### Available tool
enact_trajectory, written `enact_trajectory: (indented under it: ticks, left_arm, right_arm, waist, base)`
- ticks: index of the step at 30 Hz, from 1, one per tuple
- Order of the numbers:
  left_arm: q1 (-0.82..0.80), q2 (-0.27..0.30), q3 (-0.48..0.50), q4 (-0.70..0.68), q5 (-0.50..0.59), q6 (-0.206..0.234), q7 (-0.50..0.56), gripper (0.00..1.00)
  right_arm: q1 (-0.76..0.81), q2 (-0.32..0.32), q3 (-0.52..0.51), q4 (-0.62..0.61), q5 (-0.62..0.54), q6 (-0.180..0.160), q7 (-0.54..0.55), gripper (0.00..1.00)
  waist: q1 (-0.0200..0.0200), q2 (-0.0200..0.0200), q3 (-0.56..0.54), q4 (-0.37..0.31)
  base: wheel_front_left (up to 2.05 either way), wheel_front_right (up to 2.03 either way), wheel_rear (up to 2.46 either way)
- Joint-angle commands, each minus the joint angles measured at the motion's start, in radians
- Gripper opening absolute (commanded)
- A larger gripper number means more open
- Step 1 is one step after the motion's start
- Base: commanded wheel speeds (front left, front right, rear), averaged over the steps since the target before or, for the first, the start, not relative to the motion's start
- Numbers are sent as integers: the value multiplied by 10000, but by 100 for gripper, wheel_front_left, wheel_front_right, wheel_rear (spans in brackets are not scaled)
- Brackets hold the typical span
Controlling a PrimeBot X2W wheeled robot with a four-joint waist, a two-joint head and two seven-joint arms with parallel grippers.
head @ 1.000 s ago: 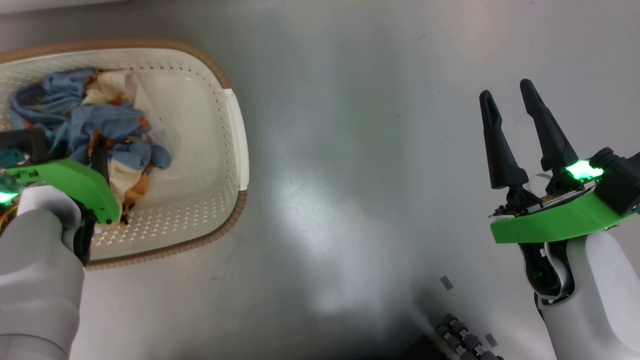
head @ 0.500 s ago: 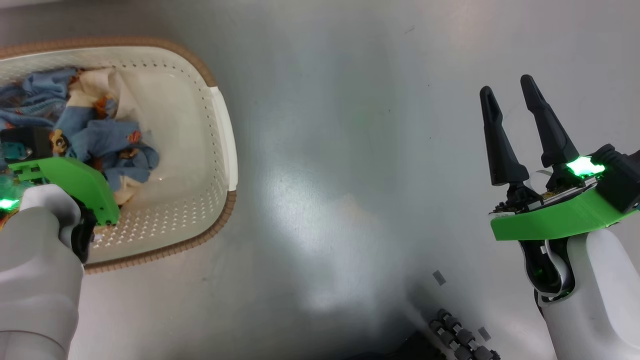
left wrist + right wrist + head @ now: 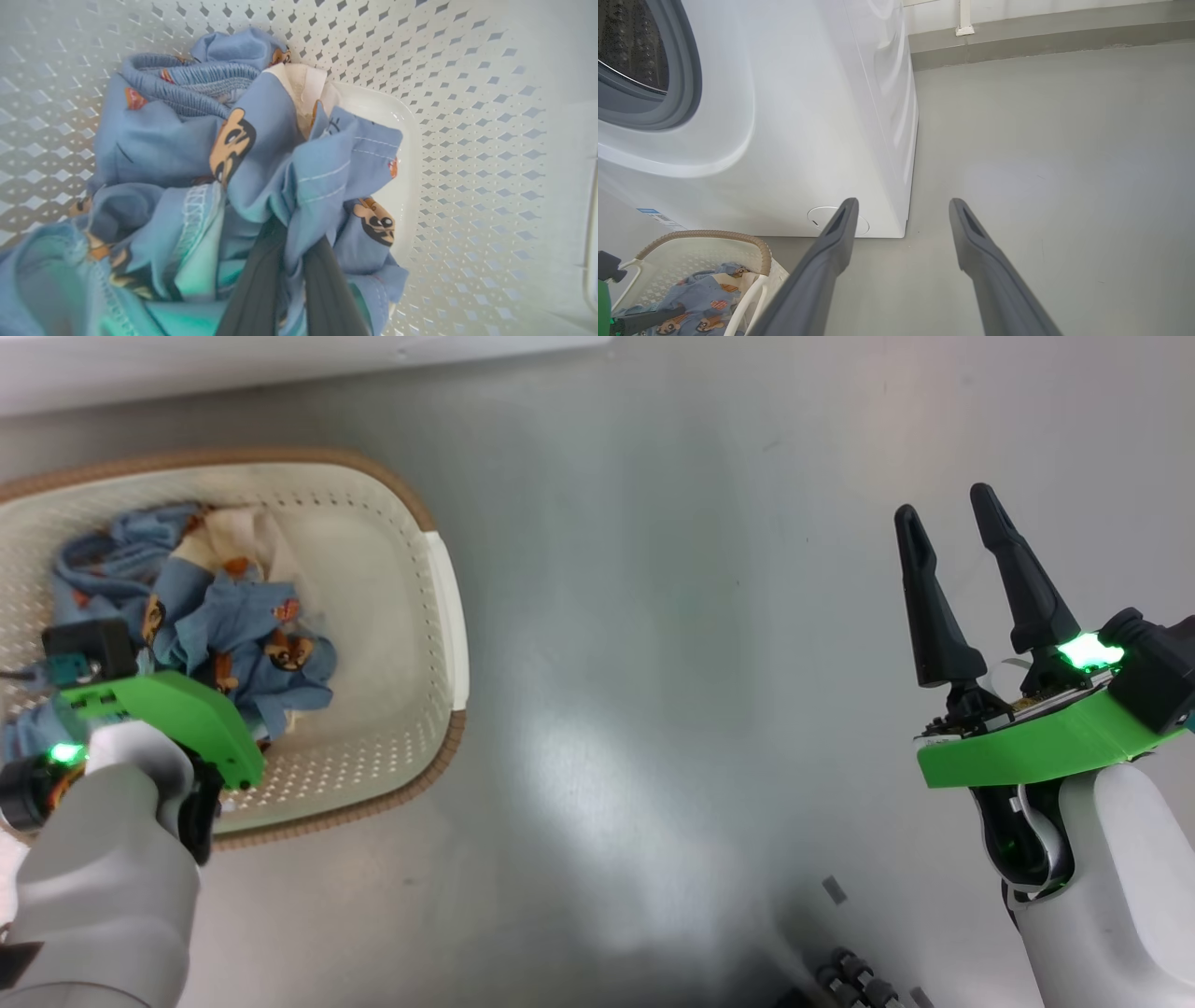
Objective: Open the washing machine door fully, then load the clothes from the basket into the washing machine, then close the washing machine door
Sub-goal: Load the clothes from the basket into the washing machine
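Now our left hand (image 3: 296, 235), gaping a second ago, is clenching the clothes (image 3: 187, 149) in the basket (image 3: 439, 616). We are readying the lift, our right hand (image 3: 952, 523) idling released.

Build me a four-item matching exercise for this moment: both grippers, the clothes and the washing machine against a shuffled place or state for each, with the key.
Column A
1. left gripper
2. right gripper
3. clothes
4. washing machine

Column B
a. white, standing behind the basket
b. spread wide above bare floor
c. closed on blue fabric
d. bunched up inside the basket

Pairs: 1-c, 2-b, 3-d, 4-a
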Motion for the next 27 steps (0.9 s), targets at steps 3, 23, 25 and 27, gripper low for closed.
enact_trajectory:
  ticks: [3, 23, 25, 27]
  left_arm:
    - [609, 176, 0, -216, -259, -26, -422, 0]
    - [2435, 409, -1419, -2244, -2007, -31, -1614, 0]
    - [2602, 465, -1516, -2462, -2086, -32, -1670, 0]
    - [2826, 580, -1617, -2786, -2180, -32, -1717, 0]
  right_arm:
    - [325, -170, 224, -96, 95, 16, -48, 100]
    - [906, -288, 348, 306, 275, 16, -48, 100]
    - [992, -304, 343, 348, 287, 16, -48, 100]
    - [1113, -311, 348, 387, 307, 16, -48, 100]
  waist:
    - [0, -1, -582, 206]
    - [0, -1, -2856, 590]
    - [0, -1, -3104, 638]
    - [0, -1, -3456, 683]
  base:
    - [0, 0, 0]
    - [0, 0, 0]
    - [0, 0, 0]
    - [0, 0, 0]
